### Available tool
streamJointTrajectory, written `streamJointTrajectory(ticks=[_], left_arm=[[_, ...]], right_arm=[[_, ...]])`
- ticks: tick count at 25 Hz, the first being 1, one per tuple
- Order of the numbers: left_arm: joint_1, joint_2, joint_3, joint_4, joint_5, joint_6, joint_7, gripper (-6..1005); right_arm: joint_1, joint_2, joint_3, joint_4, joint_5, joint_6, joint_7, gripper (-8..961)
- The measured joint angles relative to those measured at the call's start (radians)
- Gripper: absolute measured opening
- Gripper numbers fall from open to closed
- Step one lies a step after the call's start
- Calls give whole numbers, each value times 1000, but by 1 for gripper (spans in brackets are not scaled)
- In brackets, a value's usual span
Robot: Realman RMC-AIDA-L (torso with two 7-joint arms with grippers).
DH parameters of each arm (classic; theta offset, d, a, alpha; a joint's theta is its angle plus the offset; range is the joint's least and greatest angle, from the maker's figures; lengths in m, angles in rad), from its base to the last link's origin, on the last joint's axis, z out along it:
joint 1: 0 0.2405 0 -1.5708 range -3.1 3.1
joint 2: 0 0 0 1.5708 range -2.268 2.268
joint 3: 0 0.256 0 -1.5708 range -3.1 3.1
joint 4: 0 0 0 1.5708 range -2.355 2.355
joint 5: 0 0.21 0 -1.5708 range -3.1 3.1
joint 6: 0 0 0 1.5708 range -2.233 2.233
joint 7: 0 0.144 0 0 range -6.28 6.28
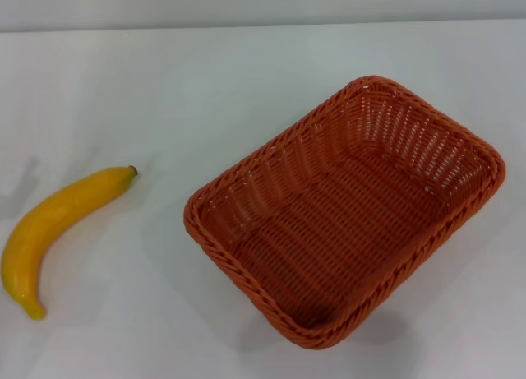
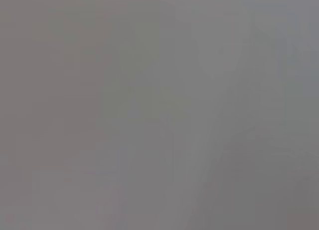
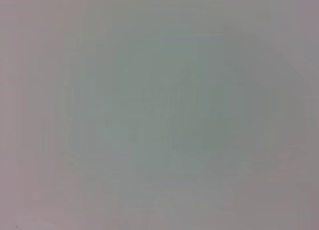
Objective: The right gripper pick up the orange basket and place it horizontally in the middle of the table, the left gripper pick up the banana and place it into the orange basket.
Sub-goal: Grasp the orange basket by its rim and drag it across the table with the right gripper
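The orange basket (image 1: 345,214) rests on the white table (image 1: 205,83), right of centre in the head view, turned diagonally with its long axis running from near left to far right. It holds nothing. The banana (image 1: 57,231) lies on the table at the left, its dark tip pointing toward the basket and its stem end near the front edge. Neither gripper shows in the head view. Both wrist views show only a plain grey surface.
The table's far edge (image 1: 263,25) runs across the top of the head view, with a grey wall behind it. Bare tabletop lies between the banana and the basket.
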Motion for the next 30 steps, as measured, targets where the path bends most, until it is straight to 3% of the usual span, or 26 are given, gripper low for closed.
streamJointTrajectory(ticks=[13,20,24,26,30], left_arm=[[-12,3,-7,24,0,-1,-26,827],[-20,2,-6,33,0,-1,-32,824],[-22,3,-6,37,0,-2,-33,823],[-23,3,-4,37,0,-2,-34,822],[-28,3,-1,36,6,-2,-34,820]], right_arm=[[0,0,-7,33,55,-2,-23,871],[27,-2,-188,-241,46,-60,313,869],[41,-23,-379,-463,34,-78,581,869],[51,-43,-479,-572,16,-77,717,870],[93,-111,-690,-774,-57,-61,987,870]])
